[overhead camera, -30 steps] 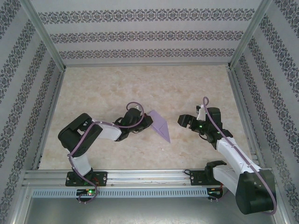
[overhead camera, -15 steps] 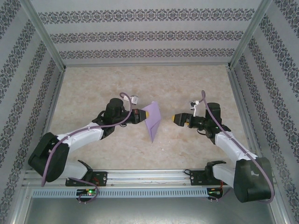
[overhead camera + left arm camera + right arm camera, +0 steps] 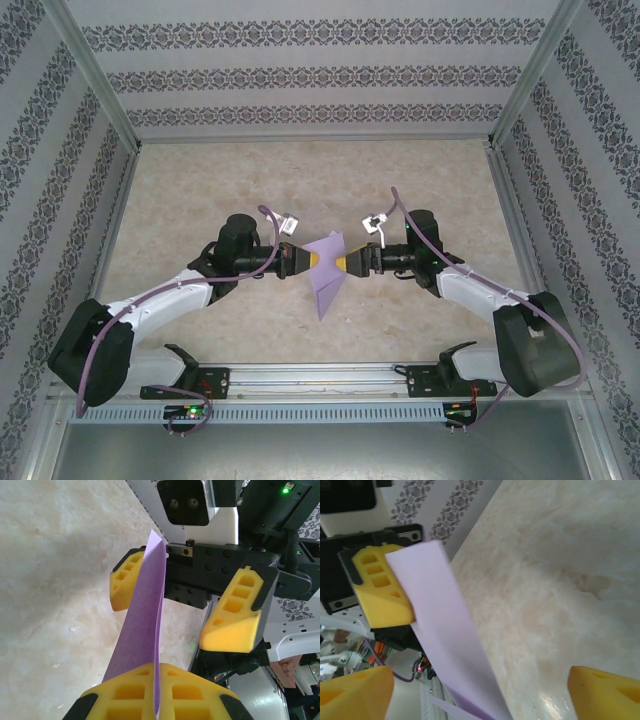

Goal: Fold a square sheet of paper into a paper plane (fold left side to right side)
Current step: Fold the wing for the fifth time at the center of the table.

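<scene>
The left tool [image 3: 303, 259] is clamped on the folded lilac paper [image 3: 327, 272], held on edge over the middle of the worktop [image 3: 300, 180]. The right tool [image 3: 345, 263] is open, one finger on either side of the paper.

Table [image 3: 200, 180]: beige marbled top, matte, evenly lit (shadows soft). Walls [image 3: 300, 75]: white panels at back and both sides, banded with dark floral print. Posts [image 3: 92, 75]: aluminium, at the back corners. Rail [image 3: 320, 375]: aluminium, along near edge; slotted strip [image 3: 320, 412] just below; grey ledge [image 3: 300, 455] beneath.
</scene>
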Tool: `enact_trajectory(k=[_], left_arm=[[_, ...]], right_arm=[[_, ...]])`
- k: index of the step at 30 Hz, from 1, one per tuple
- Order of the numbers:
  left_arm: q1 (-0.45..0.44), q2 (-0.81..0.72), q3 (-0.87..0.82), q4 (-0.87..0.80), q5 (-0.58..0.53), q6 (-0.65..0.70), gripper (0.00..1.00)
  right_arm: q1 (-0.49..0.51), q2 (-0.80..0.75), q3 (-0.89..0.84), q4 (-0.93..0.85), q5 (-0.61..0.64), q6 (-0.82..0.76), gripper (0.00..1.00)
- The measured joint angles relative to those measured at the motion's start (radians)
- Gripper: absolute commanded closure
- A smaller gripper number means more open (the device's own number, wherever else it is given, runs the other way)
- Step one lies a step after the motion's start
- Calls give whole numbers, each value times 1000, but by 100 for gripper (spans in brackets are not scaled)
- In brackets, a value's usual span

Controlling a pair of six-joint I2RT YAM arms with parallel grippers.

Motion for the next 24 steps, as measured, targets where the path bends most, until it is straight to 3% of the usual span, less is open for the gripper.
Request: enact_trajectory(k=[10, 19, 22, 24], left_arm=[[2, 50, 0, -43, -49, 14, 100], [2, 76, 0, -49, -48, 22, 100], [2, 90, 0, -49, -49, 22, 88], [2, 98, 0, -51, -53, 23, 82]], right_arm=[[6, 24, 49, -3, -17, 3, 57], [6, 54, 80, -57, 50, -21, 81], [6, 72, 90, -67, 82, -22, 98], [6, 92, 95, -83, 106, -20, 100]])
